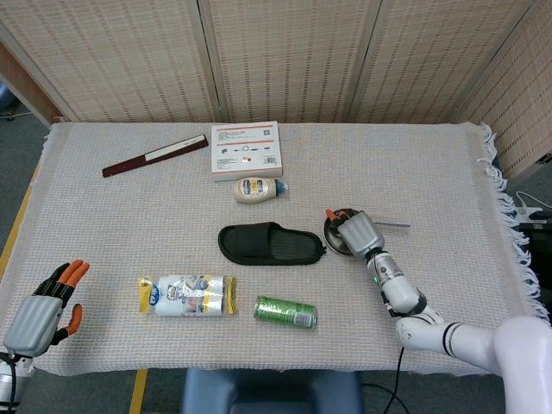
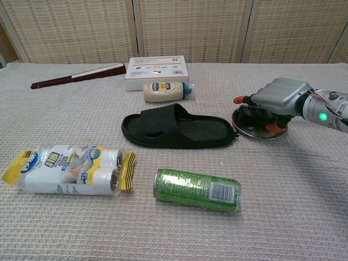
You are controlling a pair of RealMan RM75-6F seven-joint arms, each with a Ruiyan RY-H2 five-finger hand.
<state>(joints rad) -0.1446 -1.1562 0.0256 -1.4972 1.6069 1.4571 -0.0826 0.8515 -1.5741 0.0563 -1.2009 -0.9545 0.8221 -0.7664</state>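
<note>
Right hand (image 1: 358, 230) is setting the grey brush down on the metal pan (image 2: 255, 128), fingers spread. Left hand (image 1: 41, 312) is idling open.

slipper (image 1: 271, 244): tabletop centre
can (image 1: 285, 311): 6 o'clock
rolls pack (image 1: 187, 295): 8 o'clock
bottle (image 1: 259, 189), box (image 1: 246, 149): 12 o'clock
ruler (image 1: 155, 156): 10 o'clock

Shiny metal pan (image 2: 255, 129); matt black slipper (image 2: 176, 128); woven cloth (image 2: 304, 196).
</note>
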